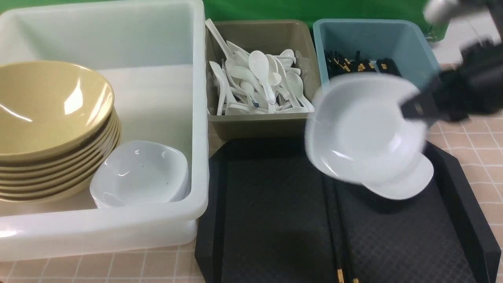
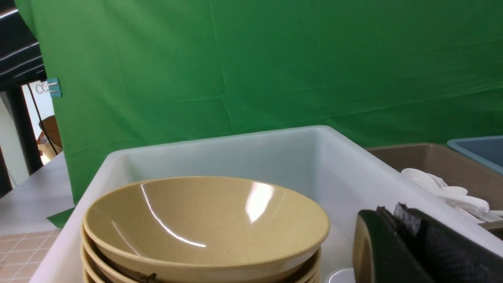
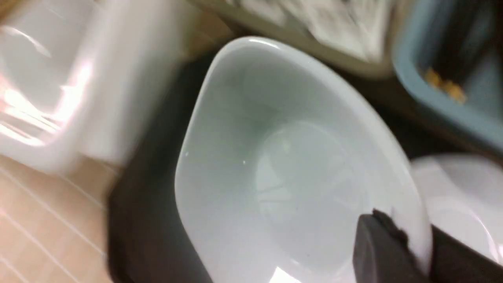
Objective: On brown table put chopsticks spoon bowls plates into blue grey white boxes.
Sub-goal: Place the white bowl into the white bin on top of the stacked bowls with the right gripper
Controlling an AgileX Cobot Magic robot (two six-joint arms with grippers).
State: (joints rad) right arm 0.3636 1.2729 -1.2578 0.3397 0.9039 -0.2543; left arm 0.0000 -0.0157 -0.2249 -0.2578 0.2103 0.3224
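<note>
Black tray [image 1: 267,204] bears chopsticks [image 1: 336,236], one plate [image 1: 408,184] — right claw [image 1: 412,108] pinches second plate [image 1: 361,129] above it — left claw [image 2: 393,214] closed.

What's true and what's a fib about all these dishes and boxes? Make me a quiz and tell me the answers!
1. Yellow bowls are stacked in the big white box. True.
2. Black chopsticks lie in the blue box. True.
3. The spoons are in the blue box. False: they are piled in the grey box.
4. The right gripper is holding nothing. False: it holds a white dish over the black tray.
</note>
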